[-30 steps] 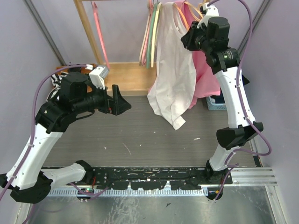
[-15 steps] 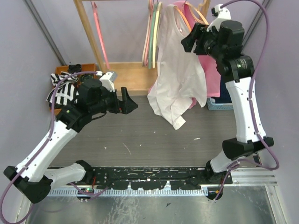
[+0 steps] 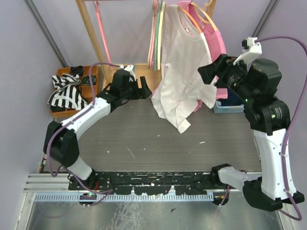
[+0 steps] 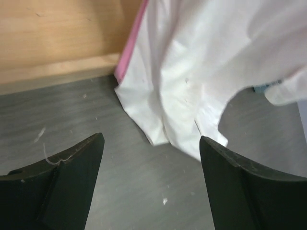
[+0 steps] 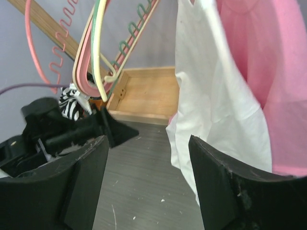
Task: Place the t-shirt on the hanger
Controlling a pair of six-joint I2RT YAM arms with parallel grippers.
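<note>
Two grippers are showing, one left gripper (image 4: 151, 139) and one right gripper (image 5: 147, 139). Two shirts are hanging up: one white t-shirt (image 3: 180, 67) and one pink t-shirt (image 3: 218, 43). One orange hanger (image 3: 191, 20) is carrying the white one. One lone pink hanger (image 3: 103, 36) is dangling apart, while a bunch of hangers (image 3: 156, 33) is overlapping too tightly to count. One striped cloth (image 3: 67, 93) and one blue basket (image 3: 221, 108) are sitting at the sides.

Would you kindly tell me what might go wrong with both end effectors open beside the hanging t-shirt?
1. The t-shirt hangs unevenly on the hanger, its lower part bunched; it may slide off.
2. The left end effector sits close to the hem, so a careless move might snag it.
3. The right end effector, also near, could brush it.
</note>
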